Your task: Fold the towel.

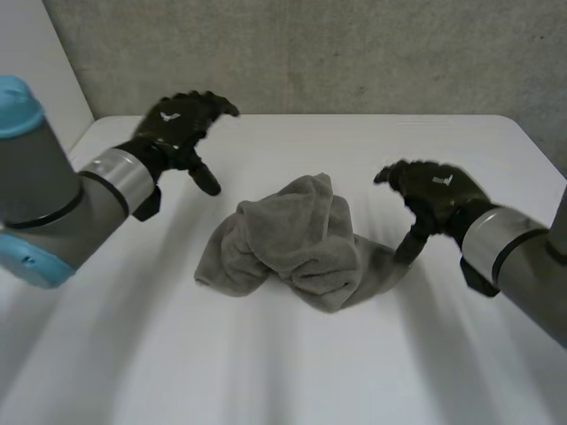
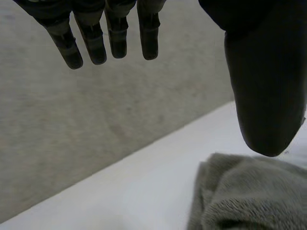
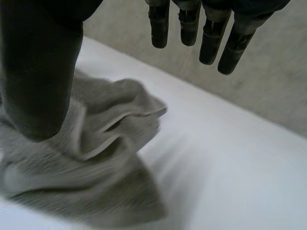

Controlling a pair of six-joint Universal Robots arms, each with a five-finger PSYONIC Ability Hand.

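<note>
Soft, light and limp, the crumpled grey terry towel (image 1: 297, 243) probably wants pinching at its outer edges, where the left hand (image 1: 177, 124) and right hand (image 1: 434, 195) hover, fingers open and empty.

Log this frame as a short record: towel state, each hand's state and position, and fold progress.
towel: grey towel, crumpled in a heap, not flat
surface: white table, with the towel near its middle
left hand: left hand open, fingers straight, apart from the towel on its left side
right hand: right hand open, thumb close to the towel's right end; contact cannot be told
held: nothing in either hand
fold progress: not yet begun
</note>
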